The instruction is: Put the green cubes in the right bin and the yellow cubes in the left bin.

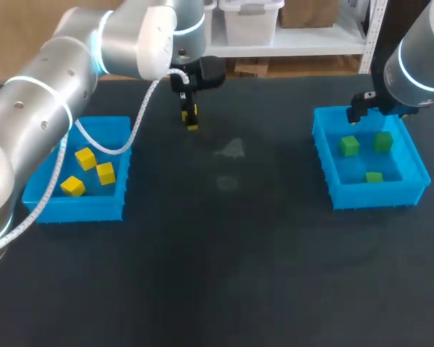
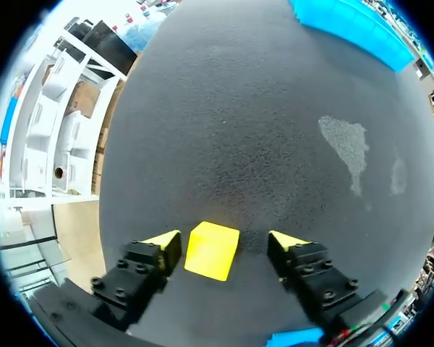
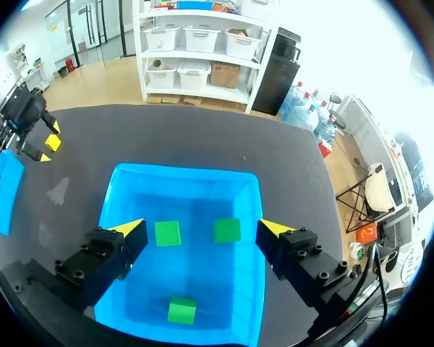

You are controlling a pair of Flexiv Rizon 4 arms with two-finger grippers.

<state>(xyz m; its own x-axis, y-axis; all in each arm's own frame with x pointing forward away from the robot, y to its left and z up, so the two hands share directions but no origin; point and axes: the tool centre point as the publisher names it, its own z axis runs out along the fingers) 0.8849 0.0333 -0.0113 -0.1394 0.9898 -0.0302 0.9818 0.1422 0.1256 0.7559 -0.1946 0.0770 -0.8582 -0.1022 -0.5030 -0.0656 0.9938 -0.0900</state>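
A yellow cube (image 2: 212, 250) lies on the black table between the fingers of my left gripper (image 2: 224, 249). It sits close to one yellow tip, with a clear gap to the other, so the gripper is open. In the head view that gripper (image 1: 190, 116) hangs over the cube (image 1: 193, 126) at the table's back middle. The left bin (image 1: 101, 121) holds three yellow cubes (image 1: 85, 158). My right gripper (image 3: 202, 231) is open and empty above the right bin (image 3: 181, 172), which holds three green cubes (image 3: 167, 233). In the head view it (image 1: 367, 107) is over that bin's (image 1: 325, 155) back edge.
A pale stain (image 1: 231, 149) marks the table mat between the bins, just right of the left gripper. The right bin (image 2: 354, 25) shows far ahead of the left gripper. The wide middle and front of the table hold nothing else.
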